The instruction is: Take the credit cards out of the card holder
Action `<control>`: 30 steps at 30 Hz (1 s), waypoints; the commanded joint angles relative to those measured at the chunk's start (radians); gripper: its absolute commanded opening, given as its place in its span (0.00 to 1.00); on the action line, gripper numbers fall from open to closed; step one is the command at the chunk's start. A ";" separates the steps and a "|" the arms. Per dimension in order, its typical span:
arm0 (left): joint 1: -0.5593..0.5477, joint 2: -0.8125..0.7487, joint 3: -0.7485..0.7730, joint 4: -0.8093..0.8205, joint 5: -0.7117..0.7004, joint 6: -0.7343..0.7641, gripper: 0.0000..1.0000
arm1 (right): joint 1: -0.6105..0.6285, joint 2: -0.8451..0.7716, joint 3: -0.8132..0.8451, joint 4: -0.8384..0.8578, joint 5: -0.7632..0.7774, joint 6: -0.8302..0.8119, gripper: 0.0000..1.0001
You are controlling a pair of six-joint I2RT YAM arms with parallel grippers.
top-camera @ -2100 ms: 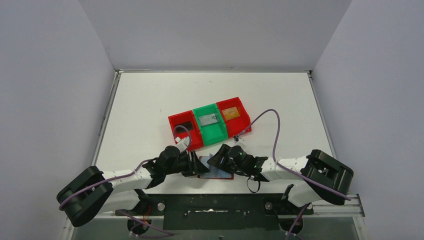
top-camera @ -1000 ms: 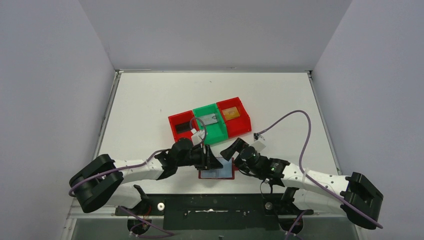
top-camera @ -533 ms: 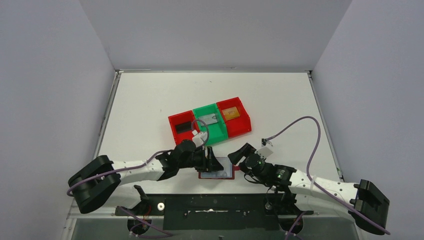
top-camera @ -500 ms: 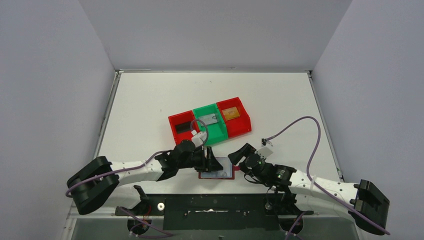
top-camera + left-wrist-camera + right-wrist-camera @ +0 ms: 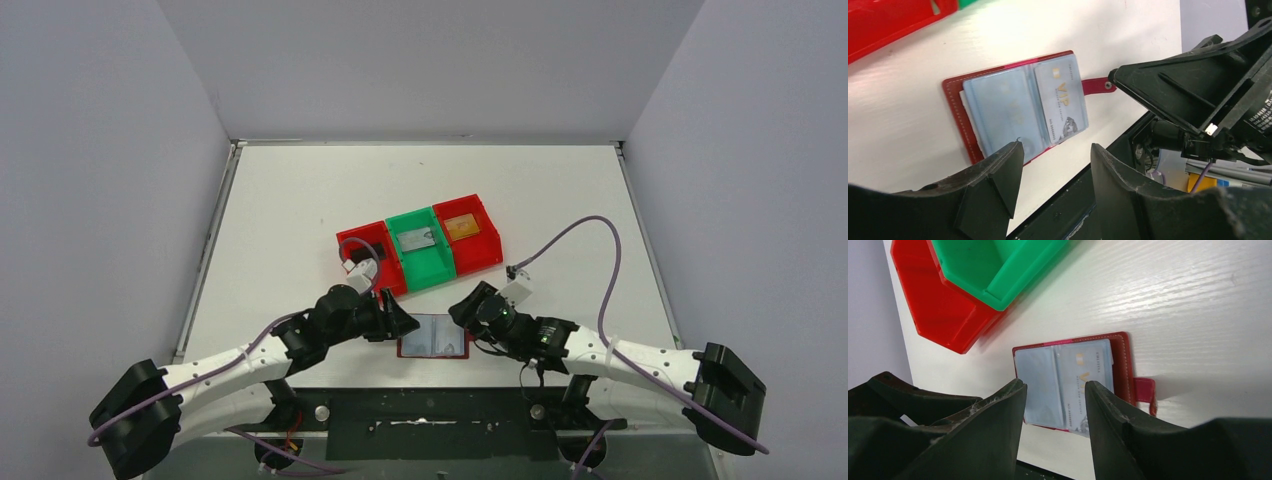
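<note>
Since the frame half a second back, the left arm has drawn away. The left fingers were then over the left edge of the holder and now stand just off that edge, low over the white surface. The right arm has shifted only slightly.

Item 1: the small dark red wallet-like card holder lies open and flat on the surface at the near edge, between the two arms. Its blue-grey clear pockets face up. The red snap tab sticks out on the right-arm side.

Item 2: a pale silver-grey rectangular card marked VIP sits inside the clear pocket on the tab side. The other pocket shows no print that can be read.

Item 3: the left fingers are roughly half apart and hold nothing. The right fingers, just off the holder's right edge, are likewise parted with nothing between them.

Item 4: beyond the holder, three plastic bins stand touching in a row.
- The green plastic bin in the middle contains a silver-grey card.
- The right-hand red plastic bin contains a gold-tan card.
- The left-hand red plastic bin is partly covered by the left arm's wrist and cable, and its contents cannot be told.
</note>
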 commanded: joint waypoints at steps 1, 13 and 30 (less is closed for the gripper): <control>0.023 -0.039 0.001 0.014 -0.009 -0.014 0.51 | 0.005 0.078 0.068 -0.067 0.002 0.016 0.46; 0.036 0.004 0.020 0.062 0.067 0.011 0.51 | -0.022 0.165 -0.056 -0.007 -0.108 0.089 0.36; 0.016 0.321 0.178 0.097 0.217 0.089 0.50 | -0.041 0.237 -0.053 -0.030 -0.124 0.093 0.27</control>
